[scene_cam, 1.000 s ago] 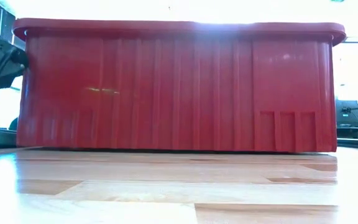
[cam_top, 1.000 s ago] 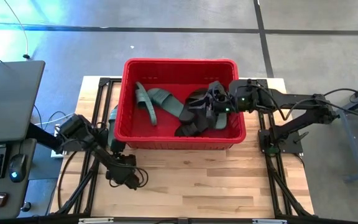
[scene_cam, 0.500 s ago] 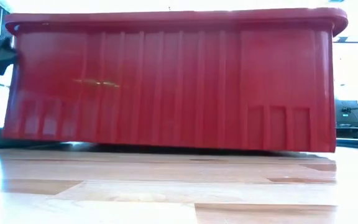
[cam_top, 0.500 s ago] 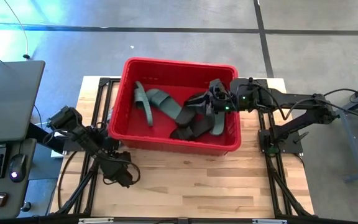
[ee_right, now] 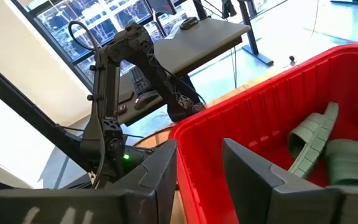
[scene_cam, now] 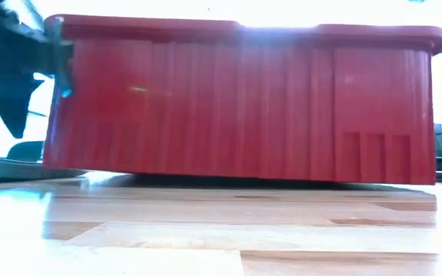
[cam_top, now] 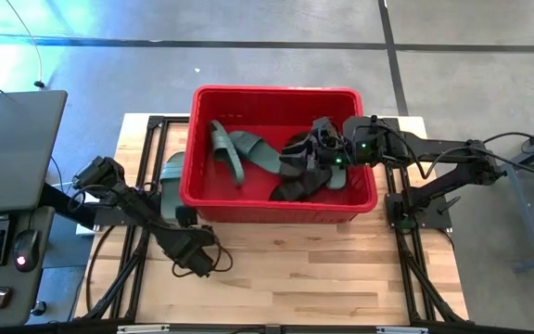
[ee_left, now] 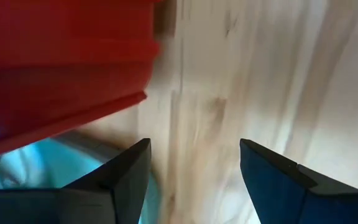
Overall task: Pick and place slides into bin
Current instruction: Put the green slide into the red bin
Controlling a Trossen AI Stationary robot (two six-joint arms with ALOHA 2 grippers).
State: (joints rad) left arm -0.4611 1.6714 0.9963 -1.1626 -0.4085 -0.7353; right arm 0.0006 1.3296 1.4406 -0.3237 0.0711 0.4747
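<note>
The red bin (cam_top: 281, 215) stands on the wooden table and fills the low view (scene_cam: 244, 107). Inside it lie green slides (cam_top: 235, 150) and black slides (cam_top: 302, 172); a green one also shows in the right wrist view (ee_right: 316, 140). One more green slide (cam_top: 172, 174) lies on the table outside the bin's left wall. My left gripper (cam_top: 202, 264) is open and empty over bare wood near the bin's near left corner (ee_left: 194, 162). My right gripper (cam_top: 315, 153) hangs open and empty over the bin above the black slides (ee_right: 197, 149).
My left arm's forearm (cam_top: 151, 215) runs close past the bin's near left corner, and a dark part of it shows at the bin's left end in the low view (scene_cam: 14, 61); whether it touches the bin, I cannot tell. A desk with a keyboard and mouse (cam_top: 12, 186) stands left of the table. Bare wood (cam_top: 323, 269) lies in front of the bin.
The bin has tipped up at its left end, stayed tipped and now stands a little farther toward the table's right edge. The slides inside have shifted with it. My left gripper has gone slightly toward the right edge, and its arm has swung near the bin's left end.
</note>
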